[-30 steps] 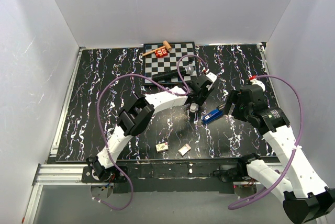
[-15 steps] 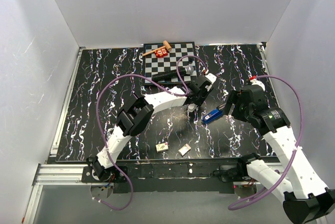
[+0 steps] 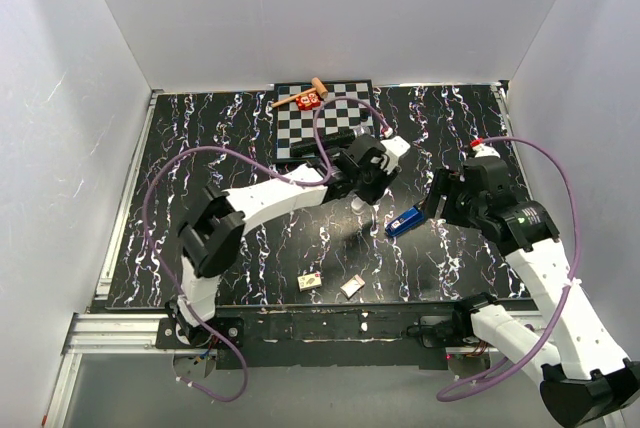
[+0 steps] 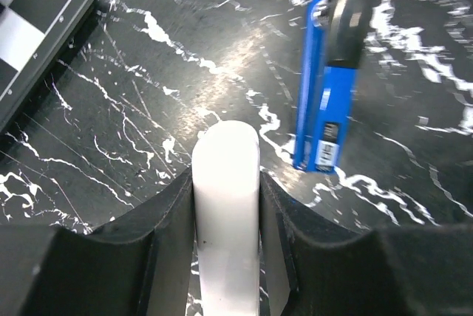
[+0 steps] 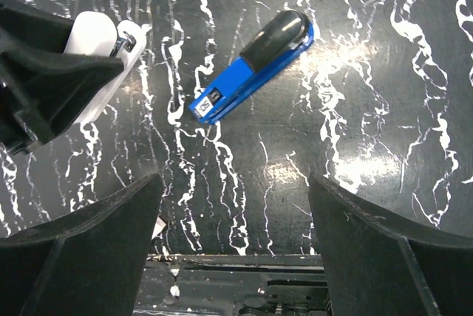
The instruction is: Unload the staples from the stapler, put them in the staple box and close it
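Observation:
The blue stapler [image 3: 406,220] with a black end lies closed on the black marbled table, right of centre. It also shows in the left wrist view [image 4: 330,87] and the right wrist view [image 5: 253,67]. My left gripper [image 4: 226,183] is shut on a white stapler and holds it just left of the blue stapler; in the top view it is at the table's middle [image 3: 363,193]. My right gripper [image 5: 233,216] is open and empty, above the table, with the blue stapler ahead of its jaws; in the top view it is right of the blue stapler [image 3: 438,203].
A checkerboard [image 3: 325,114] lies at the back centre, with a wooden mallet [image 3: 302,95] and a red block [image 3: 307,100] on it. Two small cards [image 3: 310,280] [image 3: 351,287] lie near the front edge. A metal rail [image 3: 300,326] borders the front.
My left arm has swung its elbow left and lower, and its gripper has shifted slightly back and left with the white stapler. The black microphone on the checkerboard is still in view. The blue stapler has not moved.

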Motion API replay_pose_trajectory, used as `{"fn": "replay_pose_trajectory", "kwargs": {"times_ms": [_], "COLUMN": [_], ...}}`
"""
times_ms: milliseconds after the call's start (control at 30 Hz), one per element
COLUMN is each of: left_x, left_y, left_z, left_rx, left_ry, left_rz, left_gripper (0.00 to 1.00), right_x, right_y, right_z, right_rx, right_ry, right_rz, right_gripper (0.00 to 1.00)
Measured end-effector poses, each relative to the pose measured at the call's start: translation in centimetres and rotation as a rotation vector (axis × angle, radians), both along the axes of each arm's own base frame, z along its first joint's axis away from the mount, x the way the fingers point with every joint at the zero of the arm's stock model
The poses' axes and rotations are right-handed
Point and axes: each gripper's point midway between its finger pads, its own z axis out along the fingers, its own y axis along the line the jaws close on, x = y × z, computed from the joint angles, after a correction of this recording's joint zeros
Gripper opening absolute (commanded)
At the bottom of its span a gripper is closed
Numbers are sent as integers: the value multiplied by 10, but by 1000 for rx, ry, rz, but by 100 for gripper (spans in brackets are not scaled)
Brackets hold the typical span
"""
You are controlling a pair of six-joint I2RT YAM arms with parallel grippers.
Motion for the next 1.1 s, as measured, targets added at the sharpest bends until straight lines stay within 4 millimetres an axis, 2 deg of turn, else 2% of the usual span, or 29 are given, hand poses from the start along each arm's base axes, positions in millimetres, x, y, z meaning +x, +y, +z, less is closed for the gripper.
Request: {"fn": "replay_pose_trajectory", "kwargs": {"times_ms": [133, 267, 400, 633, 867, 1100], "left_x": [-22, -46, -71, -109, -143, -183], "left_y": [2, 9, 21, 40, 57, 73], "left_z": [45, 79, 98, 125, 153, 190], "left_rx": [-95, -164, -209, -299, -410, -538], "left_ry": [-8, -14, -3, 48, 95, 124], "left_rz": [-85, -176, -254, -383, -511, -656], "left_gripper": [0, 0, 0, 0, 0, 0], "right_x": [-1, -4, -10, -27, -51, -77], "right_y": [11, 29, 46, 81, 112, 135], "right_z": [13, 26, 44, 93, 107, 127], "right_rx": [37, 87, 136, 245, 286, 313], "right_ry": [-20, -29, -53, -121, -118, -158], "right_rz": [71, 182, 299, 559, 803, 1003], "right_gripper": [82, 79, 76, 72, 70, 65]}}
